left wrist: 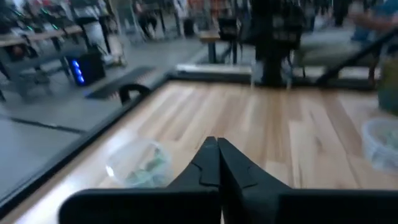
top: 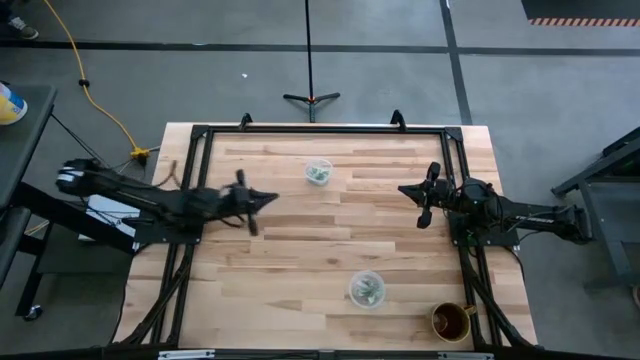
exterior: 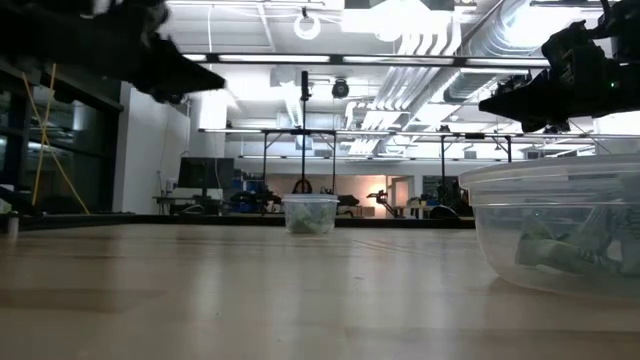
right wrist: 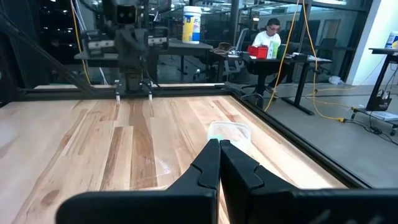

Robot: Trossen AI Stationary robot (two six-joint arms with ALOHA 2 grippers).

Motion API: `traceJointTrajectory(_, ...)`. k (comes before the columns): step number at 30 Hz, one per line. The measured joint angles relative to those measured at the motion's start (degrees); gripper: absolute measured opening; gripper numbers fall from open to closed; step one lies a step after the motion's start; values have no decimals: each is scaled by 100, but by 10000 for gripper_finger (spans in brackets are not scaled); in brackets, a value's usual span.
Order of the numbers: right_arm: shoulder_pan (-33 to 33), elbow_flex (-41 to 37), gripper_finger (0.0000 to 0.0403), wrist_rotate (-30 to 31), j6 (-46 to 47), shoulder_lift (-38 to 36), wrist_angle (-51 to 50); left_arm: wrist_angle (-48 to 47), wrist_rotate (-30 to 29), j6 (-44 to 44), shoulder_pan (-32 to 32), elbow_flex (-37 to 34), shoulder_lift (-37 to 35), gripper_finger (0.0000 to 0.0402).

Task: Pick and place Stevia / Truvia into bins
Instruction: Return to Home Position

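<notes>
Two clear cups stand on the wooden table. The far cup (top: pixel 318 172) (exterior: pixel 310 213) (left wrist: pixel 140 163) (right wrist: pixel 230 132) and the near cup (top: pixel 366 289) (exterior: pixel 560 225) (left wrist: pixel 380 140) each hold pale green sachets (top: pixel 367 291) (exterior: pixel 555 250). I see no sachet loose on the table top. My left gripper (top: pixel 272 199) (left wrist: pixel 217 142) hovers shut above the table's left half, pointing right. My right gripper (top: pixel 403 189) (right wrist: pixel 219 144) hovers shut above the right half, pointing left. Both are high above the wood in the low view and hold nothing.
A brown mug (top: pixel 452 321) stands at the table's near right corner. A black frame (top: pixel 320 130) runs around the table's edges. Bare wood lies between the two grippers and between the cups. A person sits at a desk (right wrist: pixel 268 34) in the room beyond.
</notes>
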Motion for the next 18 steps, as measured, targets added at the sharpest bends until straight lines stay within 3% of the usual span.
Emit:
traceJointTrajectory(4, 0, 0, 0, 0, -40, 0, 0, -172, -8, 150, 4, -582, -1267, 23)
traceJointTrajectory(9, 0, 0, 0, 23, -142, 0, 40, -715, -192, 362, 6, -969, -2479, 47)
traceJointTrajectory(11, -1, 0, 0, -14, -241, 0, 79, -881, 50, 488, 4, -1118, -2900, 35)
traceJointTrajectory(13, -2, 0, 0, -251, -368, 0, 87, -1136, 231, 578, 2, -1228, -3317, 20)
traceJointTrajectory(18, -2, 0, 0, -1229, -398, 0, 173, -1890, -66, 593, 7, -1435, -4269, 32)
